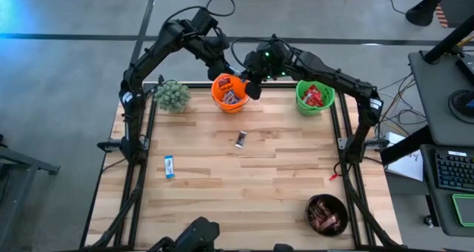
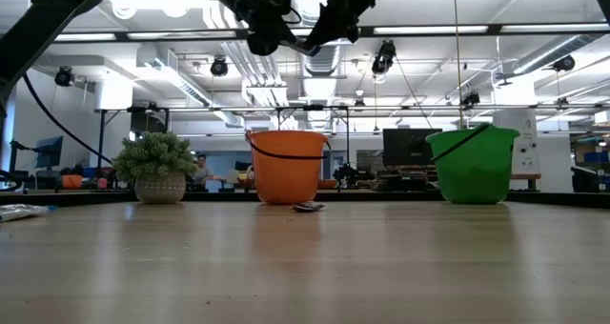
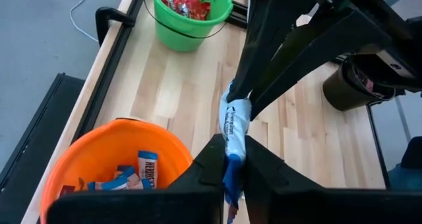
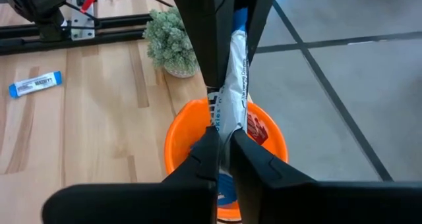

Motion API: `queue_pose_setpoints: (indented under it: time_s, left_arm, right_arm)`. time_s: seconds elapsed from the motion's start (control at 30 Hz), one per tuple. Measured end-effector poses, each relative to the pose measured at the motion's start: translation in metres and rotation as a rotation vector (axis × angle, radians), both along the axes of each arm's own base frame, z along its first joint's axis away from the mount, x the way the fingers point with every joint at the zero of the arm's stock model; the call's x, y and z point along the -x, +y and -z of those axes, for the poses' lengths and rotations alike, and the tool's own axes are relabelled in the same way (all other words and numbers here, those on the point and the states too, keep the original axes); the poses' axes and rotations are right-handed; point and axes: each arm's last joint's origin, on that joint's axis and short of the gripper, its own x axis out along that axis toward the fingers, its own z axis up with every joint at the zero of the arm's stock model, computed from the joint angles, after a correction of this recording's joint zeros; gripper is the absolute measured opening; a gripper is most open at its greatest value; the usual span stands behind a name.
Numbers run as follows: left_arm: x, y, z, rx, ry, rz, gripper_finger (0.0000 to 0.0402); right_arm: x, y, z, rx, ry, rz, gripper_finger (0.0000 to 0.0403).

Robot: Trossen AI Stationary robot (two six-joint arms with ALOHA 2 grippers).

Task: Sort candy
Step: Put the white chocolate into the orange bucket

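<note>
Above orange bucket (image 1: 229, 93), both tools pinching one blue-and-white bar (image 3: 235, 122)

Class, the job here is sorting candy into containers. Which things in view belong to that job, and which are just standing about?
Part of the job:
- blue-and-white bar, pinched by both the left pincer and right pincer
- orange bucket
- green bucket
- dark bowl
- loose blue bar
- loose dark bar

Standing about:
- small plant
</note>
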Motion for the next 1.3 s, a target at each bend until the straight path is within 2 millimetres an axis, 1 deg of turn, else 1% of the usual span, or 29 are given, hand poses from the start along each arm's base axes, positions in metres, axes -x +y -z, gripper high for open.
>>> queue_pose_setpoints:
  time_s: [0.13, 0.27, 0.33, 0.43, 0.5, 0.6, 0.8, 1.0, 1.3]
  left_arm:
    - [0.001, -0.001, -0.001, -0.003, -0.004, 0.0, 0.0005]
    - [0.002, -0.001, -0.001, -0.002, 0.009, -0.002, 0.0005]
    - [0.002, -0.001, 0.0, -0.011, 0.026, -0.006, 0.0005]
    - [0.005, 0.001, 0.002, -0.095, 0.103, -0.059, 0.0004]
    - [0.007, 0.003, 0.004, -0.142, 0.15, -0.088, 0.0004]
    - [0.008, 0.004, 0.004, -0.151, 0.155, -0.089, 0.0004]
    - [0.01, 0.006, 0.004, -0.158, 0.157, -0.084, 0.0004]
    - [0.012, 0.006, 0.005, -0.155, 0.173, -0.08, 0.0003]
    - [0.016, 0.007, 0.008, -0.181, 0.247, -0.117, 0.0003]
  right_arm:
    - [0.002, 0.001, -0.005, 0.0, -0.001, -0.001, 0.0035]
    - [0.003, 0.001, -0.009, 0.001, -0.006, 0.004, 0.0077]
    - [0.004, -0.001, -0.011, 0.009, -0.004, 0.033, 0.01]
    - [0.006, -0.003, -0.013, 0.058, 0.014, 0.105, 0.0129]
    - [0.008, -0.004, -0.014, 0.08, 0.029, 0.154, 0.0143]
    - [0.009, -0.004, -0.013, 0.082, 0.049, 0.175, 0.0158]
    - [0.012, -0.003, -0.008, 0.072, 0.114, 0.19, 0.0169]
    - [0.018, -0.002, -0.003, 0.083, 0.203, 0.241, 0.0163]
    - [0.026, -0.002, 0.004, 0.084, 0.323, 0.283, 0.0159]
